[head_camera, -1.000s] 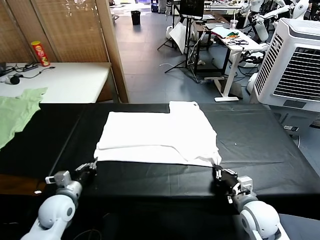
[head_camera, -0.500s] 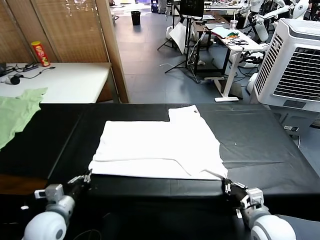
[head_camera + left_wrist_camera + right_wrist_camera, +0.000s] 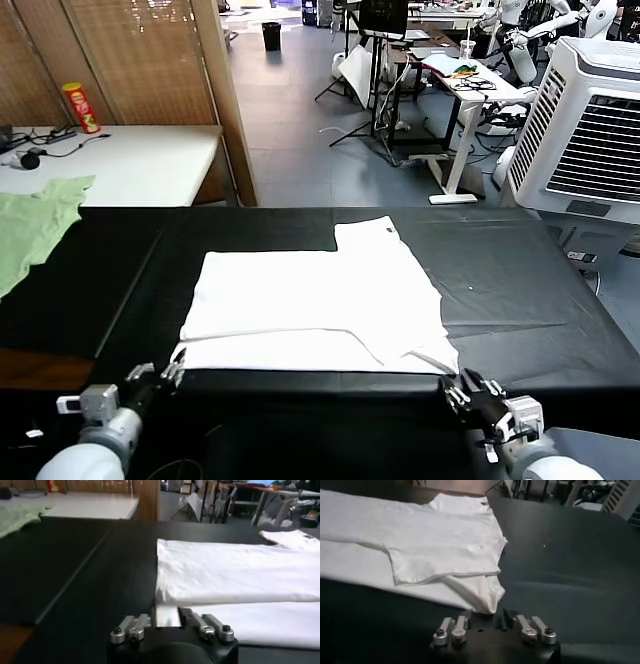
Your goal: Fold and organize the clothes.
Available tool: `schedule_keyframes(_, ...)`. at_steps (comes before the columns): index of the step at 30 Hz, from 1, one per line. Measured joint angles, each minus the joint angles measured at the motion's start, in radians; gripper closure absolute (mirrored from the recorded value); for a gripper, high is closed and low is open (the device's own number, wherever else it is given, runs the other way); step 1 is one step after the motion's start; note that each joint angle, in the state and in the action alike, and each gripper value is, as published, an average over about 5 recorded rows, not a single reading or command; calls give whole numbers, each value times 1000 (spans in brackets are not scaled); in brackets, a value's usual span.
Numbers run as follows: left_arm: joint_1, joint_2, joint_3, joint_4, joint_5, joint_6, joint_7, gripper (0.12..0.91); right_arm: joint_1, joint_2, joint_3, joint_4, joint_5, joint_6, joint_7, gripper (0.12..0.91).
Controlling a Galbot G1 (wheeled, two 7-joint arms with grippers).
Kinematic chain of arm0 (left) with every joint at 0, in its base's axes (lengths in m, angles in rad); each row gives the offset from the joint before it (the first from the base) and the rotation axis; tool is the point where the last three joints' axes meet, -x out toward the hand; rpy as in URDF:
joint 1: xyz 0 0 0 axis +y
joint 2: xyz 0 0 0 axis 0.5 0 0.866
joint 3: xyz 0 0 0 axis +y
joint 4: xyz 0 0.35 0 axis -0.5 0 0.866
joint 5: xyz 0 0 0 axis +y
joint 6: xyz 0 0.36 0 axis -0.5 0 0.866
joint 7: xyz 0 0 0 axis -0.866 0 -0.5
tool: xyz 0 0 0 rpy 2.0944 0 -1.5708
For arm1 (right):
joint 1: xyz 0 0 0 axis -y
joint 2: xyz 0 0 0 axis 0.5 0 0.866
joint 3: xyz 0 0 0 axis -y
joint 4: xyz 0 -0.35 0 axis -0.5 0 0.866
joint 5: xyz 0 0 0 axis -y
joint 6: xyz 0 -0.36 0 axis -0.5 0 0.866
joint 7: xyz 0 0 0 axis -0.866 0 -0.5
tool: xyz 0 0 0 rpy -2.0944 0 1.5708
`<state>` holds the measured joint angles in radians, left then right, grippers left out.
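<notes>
The white T-shirt (image 3: 310, 300) lies partly folded on the black table (image 3: 520, 300), with its near hem at the front edge and a sleeve pointing to the far side. No logo shows. My left gripper (image 3: 165, 377) is at the shirt's near left corner, letting go of the fabric, which shows between its fingers in the left wrist view (image 3: 167, 617). My right gripper (image 3: 462, 388) is at the near right corner, letting go of the bunched corner (image 3: 487, 605). The shirt also shows in the left wrist view (image 3: 235, 575) and the right wrist view (image 3: 420, 540).
A pale green garment (image 3: 30, 230) lies at the table's far left. Behind it stands a white table (image 3: 130, 160) with a red can (image 3: 80, 107) and cables. A white air cooler (image 3: 590, 130) stands at the far right.
Both grippers have pulled back toward the table's front edge, dragging the shirt's near hem with them. The shirt now lies closer to me and flatter.
</notes>
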<state>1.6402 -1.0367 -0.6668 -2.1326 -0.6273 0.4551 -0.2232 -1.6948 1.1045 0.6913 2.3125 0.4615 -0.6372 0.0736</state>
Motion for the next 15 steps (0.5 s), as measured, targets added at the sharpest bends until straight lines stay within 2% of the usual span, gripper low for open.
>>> schedule_keyframes(2, -10, 1, 7, 12, 23, -3, 3, 275, 13, -2, 10, 10, 20, -7, 9, 229)
schedule_keyframes(5, -29, 3, 21, 34, 48, -5, 3, 238, 37, -7, 15, 20, 42, -18, 19, 227)
schedule_keyframes(15, -101, 7, 57, 118, 47, -8, -1, 232, 136, -27, 5, 4, 69, -20, 29, 227)
